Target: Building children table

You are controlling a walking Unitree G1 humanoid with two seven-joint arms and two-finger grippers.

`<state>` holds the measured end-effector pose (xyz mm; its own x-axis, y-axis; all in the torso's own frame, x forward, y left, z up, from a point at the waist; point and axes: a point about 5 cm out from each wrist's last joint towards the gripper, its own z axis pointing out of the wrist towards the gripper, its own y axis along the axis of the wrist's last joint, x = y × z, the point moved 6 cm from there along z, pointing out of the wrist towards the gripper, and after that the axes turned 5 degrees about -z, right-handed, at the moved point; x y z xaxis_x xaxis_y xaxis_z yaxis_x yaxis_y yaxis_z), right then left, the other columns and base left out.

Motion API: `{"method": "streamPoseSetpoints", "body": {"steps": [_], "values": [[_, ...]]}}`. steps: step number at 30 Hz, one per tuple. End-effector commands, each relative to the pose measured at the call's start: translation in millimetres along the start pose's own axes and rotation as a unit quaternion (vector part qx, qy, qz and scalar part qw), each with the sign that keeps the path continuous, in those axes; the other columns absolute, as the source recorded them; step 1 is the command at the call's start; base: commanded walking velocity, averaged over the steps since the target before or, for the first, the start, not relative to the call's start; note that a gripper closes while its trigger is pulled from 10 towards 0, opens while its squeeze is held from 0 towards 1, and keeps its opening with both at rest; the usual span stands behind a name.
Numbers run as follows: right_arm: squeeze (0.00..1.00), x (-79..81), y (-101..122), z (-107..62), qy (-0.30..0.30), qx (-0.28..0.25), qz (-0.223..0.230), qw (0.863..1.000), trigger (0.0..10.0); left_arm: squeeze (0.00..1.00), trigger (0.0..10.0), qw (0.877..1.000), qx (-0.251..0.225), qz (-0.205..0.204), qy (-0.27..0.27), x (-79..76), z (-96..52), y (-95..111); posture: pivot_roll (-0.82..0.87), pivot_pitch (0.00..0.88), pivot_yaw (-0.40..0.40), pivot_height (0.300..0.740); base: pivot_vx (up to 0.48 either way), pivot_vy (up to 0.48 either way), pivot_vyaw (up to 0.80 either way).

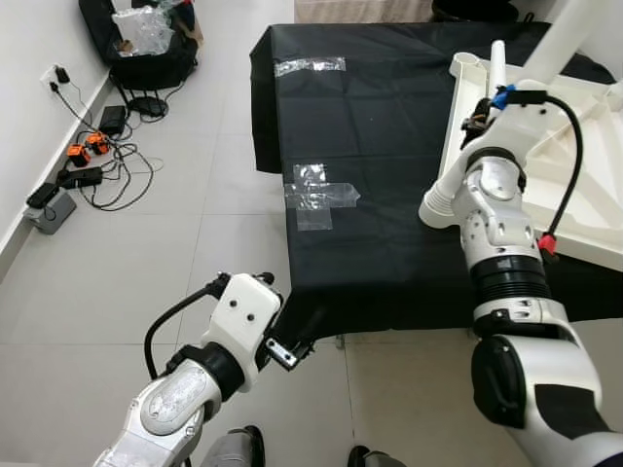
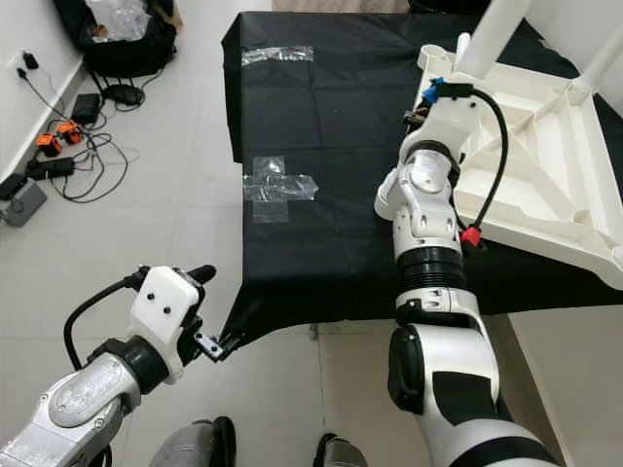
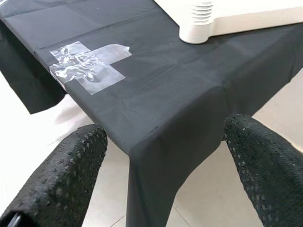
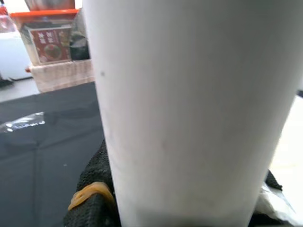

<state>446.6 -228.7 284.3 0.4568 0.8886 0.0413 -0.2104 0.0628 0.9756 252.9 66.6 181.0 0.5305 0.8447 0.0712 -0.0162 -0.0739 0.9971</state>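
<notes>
right gripper (image 4: 189, 208) seemingly clamps white leg (image 4: 189, 94) | left gripper (image 3: 165, 175) spread wide

Tabletop (image 2: 545, 165) on cloth (image 1: 380, 136) at right; tape (image 1: 319, 195) near left edge; cables (image 1: 92, 165) on floor (image 1: 195, 243) far left.

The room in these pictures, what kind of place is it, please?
Probably a room in a home, used as a work space. It has a pale tiled floor, a wall socket with chargers and cables lying below it, and a black cloth spread as a work surface under a white plastic children's table.
</notes>
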Motion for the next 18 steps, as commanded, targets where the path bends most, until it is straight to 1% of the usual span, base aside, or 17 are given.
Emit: {"method": "streamPoseSetpoints", "body": {"steps": [1,3,5,7,9,11,12,13,14,17,18], "values": [[0.0,-9.5,-49.5,-8.5,-0.018,0.078,-0.047,0.996,10.0,0.0,10.0,1.0,0.0,0.001,-0.003,-1.1,-1.2,0.0,0.08,0.217,-0.033,0.74,0.0,0.0,0.0],[0.0,-10.3,-48.2,-10.6,-0.034,0.076,-0.054,0.995,10.0,0.0,10.0,1.0,-0.002,0.0,-0.003,-1.9,-0.4,0.5,0.07,0.215,-0.035,0.74,0.0,0.0,0.0],[0.0,-7.8,-47.2,-12.0,-0.038,0.075,-0.053,0.995,10.0,0.0,10.0,1.0,-0.003,0.0,-0.004,-2.4,0.1,0.5,0.07,0.213,-0.039,0.74,0.0,0.0,0.0],[0.0,-7.0,-50.5,-14.5,-0.058,0.092,-0.043,0.993,10.0,0.0,10.0,1.0,-0.003,-0.001,-0.004,-2.8,0.9,0.6,0.07,0.213,-0.043,0.74,0.0,0.0,0.0],[0.0,-9.8,-54.6,-15.3,-0.081,0.11,-0.032,0.99,10.0,0.0,10.0,1.0,-0.005,0.0,-0.004,-2.9,1.9,1.3,0.07,0.215,-0.046,0.74,0.0,0.0,0.0],[0.0,-10.9,-55.5,-15.6,-0.088,0.114,-0.028,0.989,10.0,0.0,10.0,1.0,-0.005,-0.001,-0.004,-3.1,2.0,1.4,0.07,0.218,-0.051,0.74,0.0,0.0,0.0],[0.0,-14.8,-55.0,-15.4,-0.107,0.117,-0.028,0.987,10.0,0.0,10.0,1.0,-0.006,-0.001,-0.003,-2.7,2.5,1.9,0.07,0.22,-0.05,0.74,0.0,0.0,0.0],[0.0,-14.8,-55.0,-15.4,-0.107,0.117,-0.028,0.987,10.0,0.0,10.0,1.0,-0.006,-0.001,-0.003,-2.7,2.5,1.9,0.07,0.22,-0.05,0.74,0.0,0.0,0.0],[0.0,-24.1,-57.1,-16.9,-0.157,0.136,-0.002,0.978,10.0,0.0,10.0,1.0,-0.006,-0.001,-0.001,-1.4,2.7,2.2,0.07,0.225,-0.05,0.74,0.0,0.0,0.0],[0.0,-27.6,-57.9,-17.5,-0.174,0.142,0.003,0.974,10.0,0.0,10.0,1.0,-0.007,-0.001,0.0,-0.9,2.8,2.2,0.07,0.225,-0.05,0.74,0.0,0.0,0.0],[0.0,-31.5,-59.1,-19.2,-0.193,0.148,0.005,0.97,10.0,0.0,10.0,1.0,-0.007,0.0,0.0,-0.7,2.8,2.2,0.07,0.223,-0.051,0.74,0.0,0.0,0.0]]}}
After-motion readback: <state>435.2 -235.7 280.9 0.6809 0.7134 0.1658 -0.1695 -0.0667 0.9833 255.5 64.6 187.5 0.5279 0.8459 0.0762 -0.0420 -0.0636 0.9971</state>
